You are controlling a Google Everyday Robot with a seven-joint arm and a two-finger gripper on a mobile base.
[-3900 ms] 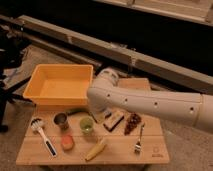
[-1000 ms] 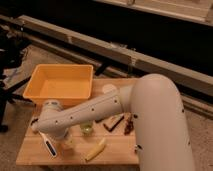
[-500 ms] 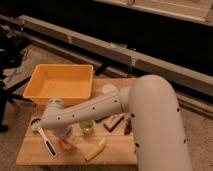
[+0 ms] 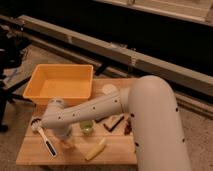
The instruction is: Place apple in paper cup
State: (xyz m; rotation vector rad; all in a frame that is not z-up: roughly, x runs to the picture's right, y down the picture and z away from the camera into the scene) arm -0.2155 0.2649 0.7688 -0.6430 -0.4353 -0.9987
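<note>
beside green cup, end effector

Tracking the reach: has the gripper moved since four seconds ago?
Yes. The gripper moved down-left in view, from by the yellow bin's right corner to beside the brush.

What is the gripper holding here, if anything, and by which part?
It cannot be told. The gripper is down over the apple near the front left of the table, hiding any contact.
</note>
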